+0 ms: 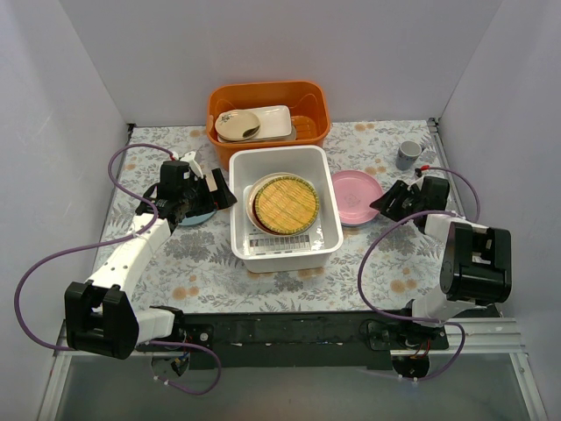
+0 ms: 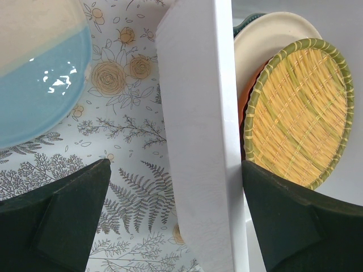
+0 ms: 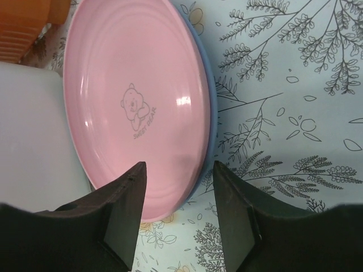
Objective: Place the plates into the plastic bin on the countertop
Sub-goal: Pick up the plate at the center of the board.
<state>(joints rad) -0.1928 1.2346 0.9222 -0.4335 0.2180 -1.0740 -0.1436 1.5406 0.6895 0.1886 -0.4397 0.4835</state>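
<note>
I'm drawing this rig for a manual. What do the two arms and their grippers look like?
Both arms pair white tubular links with boxy black joint housings: the left arm, the right arm. A thin purple cable loops loosely beside each. The left gripper and right gripper are black; up close their fingers are dark, wedge-shaped and plain, without markings.

Top, close wrist cams; shared bin (image 1: 279, 160)

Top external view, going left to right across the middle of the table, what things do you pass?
left gripper → plastic bin → pink plate → right gripper
</note>
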